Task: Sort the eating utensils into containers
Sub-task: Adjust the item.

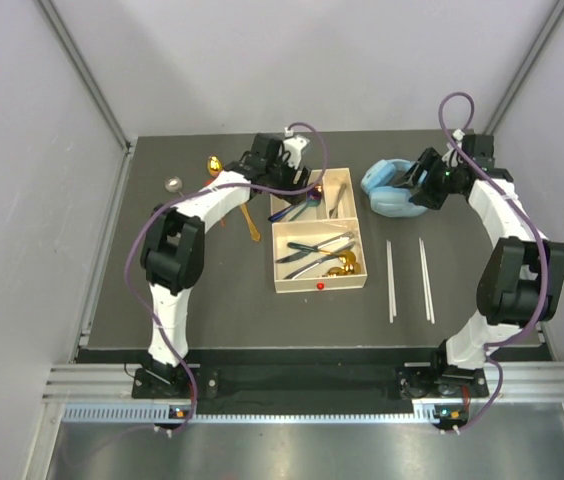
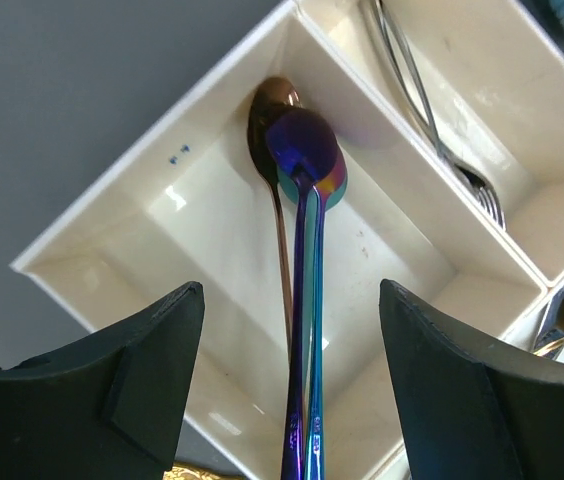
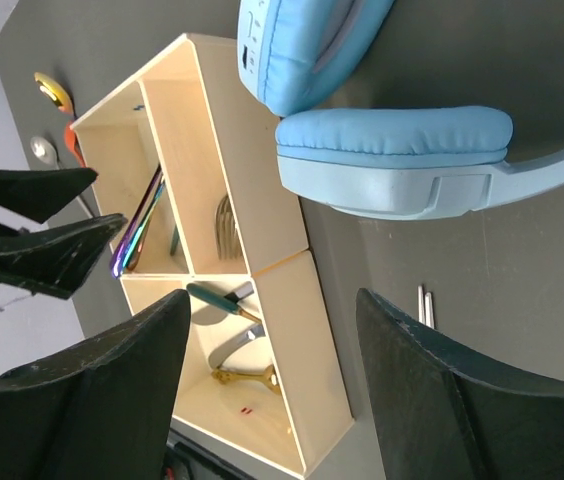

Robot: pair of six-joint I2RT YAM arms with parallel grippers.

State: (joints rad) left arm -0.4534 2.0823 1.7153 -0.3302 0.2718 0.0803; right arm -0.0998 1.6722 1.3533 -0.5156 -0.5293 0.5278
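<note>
The cream tray lies mid-table. My left gripper hangs open over its far-left small compartment. There a purple iridescent spoon, a teal one and a copper spoon lie together, their handles running between my spread fingers without touching them. A fork rests in the neighbouring small section. The large section holds dark-and-silver knives and a gold utensil. Two pairs of pale chopsticks lie right of the tray. My right gripper is open and empty by the headphones.
Light-blue headphones sit at the back right, close to the tray's far corner. Left of the tray lie a gold spoon, a small silver spoon and an orange spoon under my left forearm.
</note>
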